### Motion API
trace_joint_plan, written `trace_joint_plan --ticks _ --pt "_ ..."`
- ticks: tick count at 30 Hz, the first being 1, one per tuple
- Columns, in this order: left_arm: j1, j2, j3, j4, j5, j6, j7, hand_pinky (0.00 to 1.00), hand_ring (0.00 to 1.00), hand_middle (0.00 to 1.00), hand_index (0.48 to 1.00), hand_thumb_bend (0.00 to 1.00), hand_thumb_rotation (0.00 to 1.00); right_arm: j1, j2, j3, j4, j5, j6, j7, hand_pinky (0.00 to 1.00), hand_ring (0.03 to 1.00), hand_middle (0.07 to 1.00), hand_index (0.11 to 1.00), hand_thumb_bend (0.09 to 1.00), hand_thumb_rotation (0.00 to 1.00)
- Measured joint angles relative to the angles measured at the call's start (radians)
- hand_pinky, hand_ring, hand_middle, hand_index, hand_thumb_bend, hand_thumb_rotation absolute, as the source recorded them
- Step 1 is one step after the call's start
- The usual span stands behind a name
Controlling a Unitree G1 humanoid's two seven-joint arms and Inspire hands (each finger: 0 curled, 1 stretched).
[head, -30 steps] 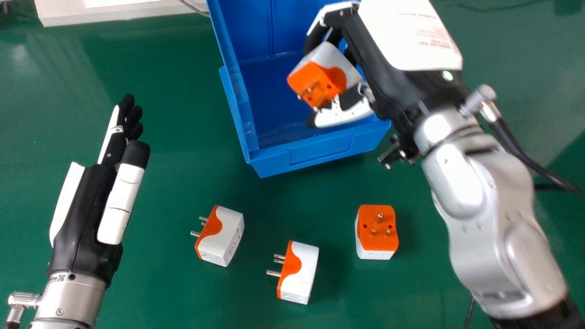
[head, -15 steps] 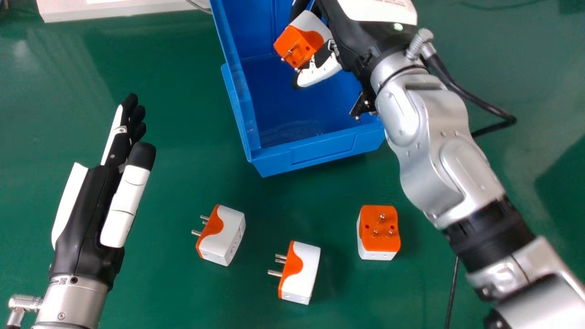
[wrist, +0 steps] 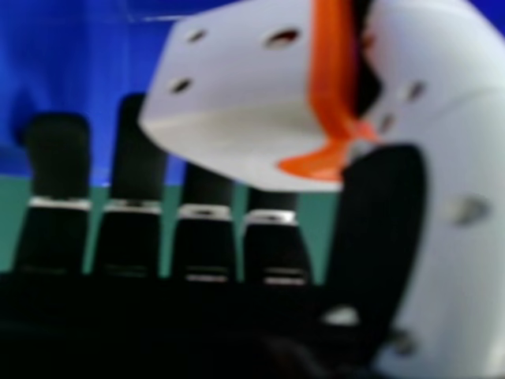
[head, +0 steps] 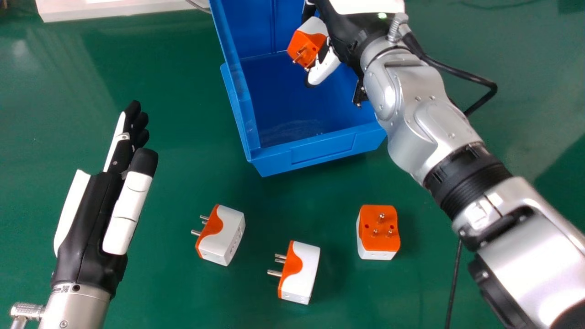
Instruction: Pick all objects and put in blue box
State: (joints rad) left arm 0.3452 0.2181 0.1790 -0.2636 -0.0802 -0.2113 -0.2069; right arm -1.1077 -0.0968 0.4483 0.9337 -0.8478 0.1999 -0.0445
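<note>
Pinched between thumb and fingers of the right hand [head: 340, 37], above the inside floor of the open blue plastic box [head: 320, 150]: a blocky white-and-orange plastic plug adapter [head: 305, 46] with metal prongs. Slanting across the box's right wall and covering part of its rim: the silver metal right forearm [head: 438, 132], with a looping black cable [head: 480, 80] right of the box. In front of the box, on the glossy green tabletop [head: 183, 169]: a second adapter [head: 224, 232] off the near left corner, a third adapter [head: 302, 269] farther forward, a fourth adapter [head: 378, 228], prongs up, before the near right corner. Well left of the box: the left hand [head: 89, 219], fingers straight and close together. Left of the box's far part: a flat white slab [head: 73, 11].
</note>
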Motion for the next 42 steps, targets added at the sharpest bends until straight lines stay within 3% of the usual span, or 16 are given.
trace_joint_plan --ticks 5,11,21,32,42 --pt "0.021 -0.006 -0.004 -0.035 0.000 0.015 0.000 1.00 1.00 1.00 1.000 0.83 1.00 -0.021 0.014 0.015 0.056 0.023 -0.004 -0.021 0.33 0.436 0.533 0.537 0.493 0.00" --pt "0.028 -0.010 -0.006 -0.057 0.000 0.042 0.000 1.00 1.00 1.00 1.000 0.84 1.00 -0.022 0.023 0.031 0.083 0.035 -0.006 -0.027 0.33 0.437 0.529 0.539 0.494 0.00" --pt "0.028 -0.010 -0.003 -0.059 -0.004 0.050 -0.001 1.00 1.00 1.00 1.000 0.85 1.00 -0.022 0.023 0.058 0.085 0.050 -0.017 -0.037 0.33 0.439 0.533 0.535 0.494 0.00" --pt "0.027 -0.010 -0.003 -0.070 -0.017 0.068 -0.001 1.00 1.00 1.00 1.000 0.86 1.00 -0.022 0.041 0.067 0.110 0.089 -0.064 -0.037 0.33 0.443 0.535 0.523 0.494 0.00" --pt "0.043 -0.010 -0.004 -0.084 -0.017 0.069 -0.003 1.00 1.00 1.00 1.000 0.86 1.00 -0.023 0.048 0.104 0.148 0.090 -0.141 -0.060 0.34 0.440 0.531 0.521 0.495 0.00"
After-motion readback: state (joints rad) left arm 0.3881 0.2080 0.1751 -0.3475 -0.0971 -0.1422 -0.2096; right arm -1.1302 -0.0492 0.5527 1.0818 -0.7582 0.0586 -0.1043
